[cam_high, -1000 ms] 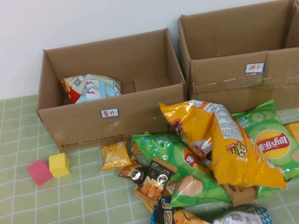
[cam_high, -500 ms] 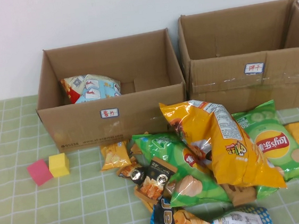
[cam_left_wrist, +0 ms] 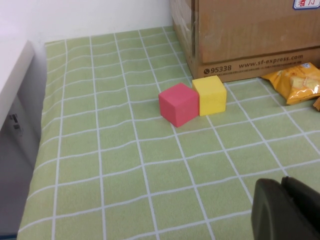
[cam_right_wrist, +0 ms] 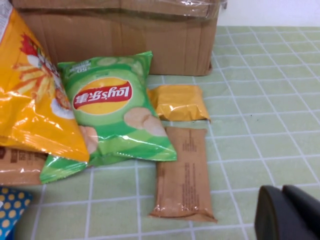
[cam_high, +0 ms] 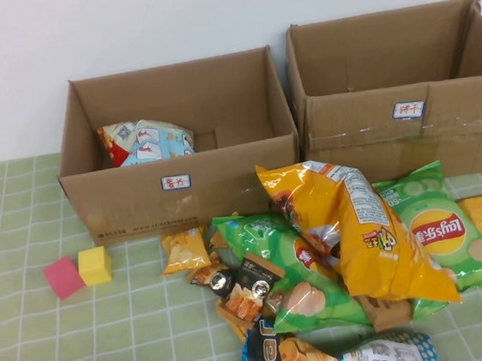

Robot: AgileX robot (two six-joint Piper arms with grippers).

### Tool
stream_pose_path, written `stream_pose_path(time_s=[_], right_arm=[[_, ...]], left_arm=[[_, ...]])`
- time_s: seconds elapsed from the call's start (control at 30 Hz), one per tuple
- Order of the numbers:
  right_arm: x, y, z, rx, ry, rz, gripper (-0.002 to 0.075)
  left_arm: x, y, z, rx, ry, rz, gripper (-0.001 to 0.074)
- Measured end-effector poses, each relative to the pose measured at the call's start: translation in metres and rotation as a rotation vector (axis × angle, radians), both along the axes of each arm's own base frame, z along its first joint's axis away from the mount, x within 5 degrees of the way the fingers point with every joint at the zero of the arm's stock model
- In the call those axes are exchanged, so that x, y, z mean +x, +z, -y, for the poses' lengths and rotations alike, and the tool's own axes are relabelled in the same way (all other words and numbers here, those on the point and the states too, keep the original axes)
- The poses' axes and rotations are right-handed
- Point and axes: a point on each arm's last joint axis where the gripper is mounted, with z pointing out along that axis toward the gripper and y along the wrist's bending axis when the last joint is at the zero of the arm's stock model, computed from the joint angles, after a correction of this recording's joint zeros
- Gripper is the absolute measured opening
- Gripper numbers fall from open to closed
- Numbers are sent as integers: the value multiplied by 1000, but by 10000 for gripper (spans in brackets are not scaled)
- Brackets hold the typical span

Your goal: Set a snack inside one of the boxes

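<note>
The snack [cam_high: 145, 141], a red bag showing its pale blue-white back, lies inside the left brown cardboard box [cam_high: 140, 200], at its back left. That box has a small white label with red letters on its front and also shows in the left wrist view [cam_left_wrist: 250, 30]. Neither gripper shows in the high view. My left gripper [cam_left_wrist: 283, 186] is shut and empty, low over the green checked cloth, in front of that box, near its left end. My right gripper [cam_right_wrist: 282, 192] is shut and empty, over the cloth near the right end of the snack pile.
A taller taped box [cam_high: 399, 129] stands at the right. A pile of snacks lies in front: a yellow-orange bag [cam_high: 358, 228], green chip bags [cam_high: 440, 228], small packets, a brown packet [cam_right_wrist: 182, 175]. A pink cube [cam_left_wrist: 178, 103] and a yellow cube [cam_left_wrist: 210, 94] sit left of the pile.
</note>
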Motion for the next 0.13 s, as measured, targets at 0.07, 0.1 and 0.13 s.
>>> stream_pose_path(time_s=[0.07,0.1,0.13], right_arm=[[0,0,0,-2,0,0,-2],[0,0,0,-2,-1,0,-2],[0,0,0,-4,-1,0,-2]], left_arm=[[0,0,0,0,0,0,-1],[0,0,0,0,0,0,-2],[0,0,0,0,0,0,-1]])
